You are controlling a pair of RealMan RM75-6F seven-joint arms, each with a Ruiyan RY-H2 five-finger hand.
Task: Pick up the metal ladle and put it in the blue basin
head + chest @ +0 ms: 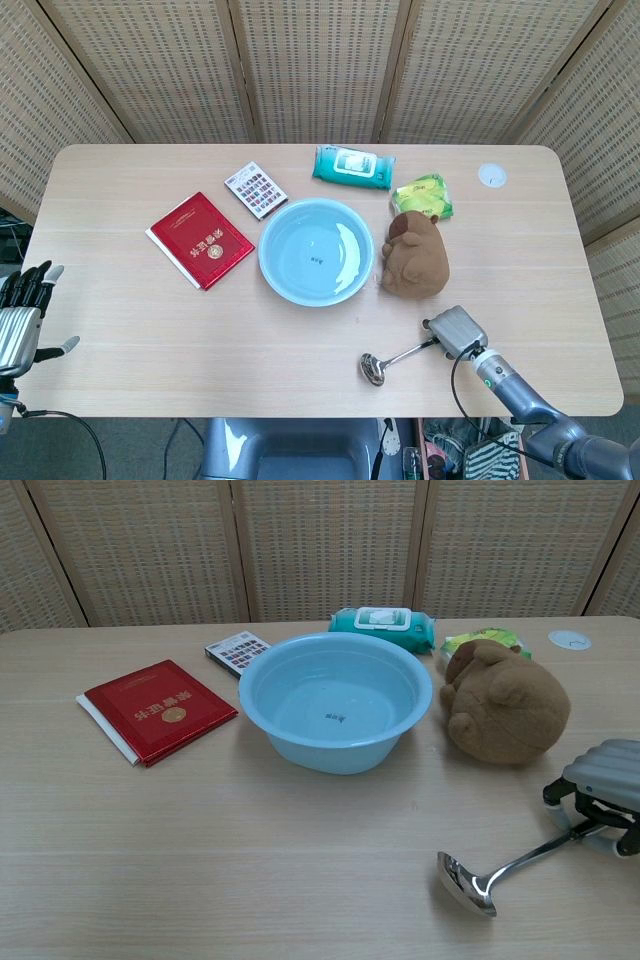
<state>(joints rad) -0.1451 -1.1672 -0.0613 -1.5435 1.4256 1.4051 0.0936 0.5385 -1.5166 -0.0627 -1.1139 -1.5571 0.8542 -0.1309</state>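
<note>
The right hand (600, 798) is cut off by the chest view's right edge, and its curled fingers cover the end of the metal ladle (505, 865); it appears to grip the handle, though the contact itself is hidden beneath the hand. The left hand (20, 318) shows only in the head view, at the left edge beside the table (120, 340), fingers spread and holding nothing. The surface is a pale wooden tabletop with rounded corners, backed by woven cane screens (320, 60). The ladle lies on the table near the front edge, in front of the brown plush toy (505, 705) and well apart from the blue basin (335, 710), which sits at the table's centre. Its long axis runs diagonally: the bowl points toward the front left, the handle rising rearward and right into the right hand.
</note>
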